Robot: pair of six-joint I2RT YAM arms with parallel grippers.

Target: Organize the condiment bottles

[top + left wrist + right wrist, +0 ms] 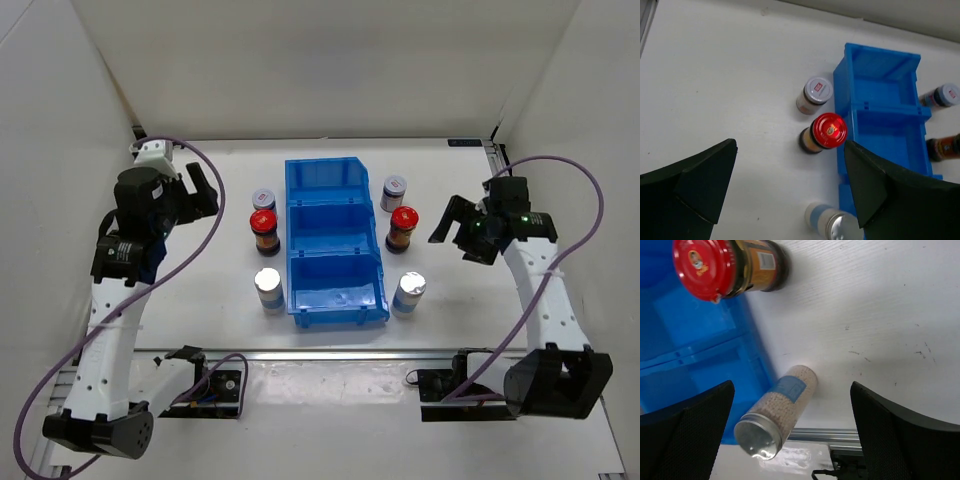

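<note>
Left claw (197,188) spread wide and empty, pointed at the left red-capped jar (828,131). Right claw (452,224) open too, gripping nothing, near the right silver-topped jar (777,410). All six stand on the table (220,322) flanking the blue bin (337,318), none inside. Neighbours sit close, so a wide-open descent could topple one.

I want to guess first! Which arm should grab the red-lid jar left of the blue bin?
The left arm. Its open jaws hang near that red-lid jar, which its wrist camera frames between them. The right arm is across the blue bin.
</note>
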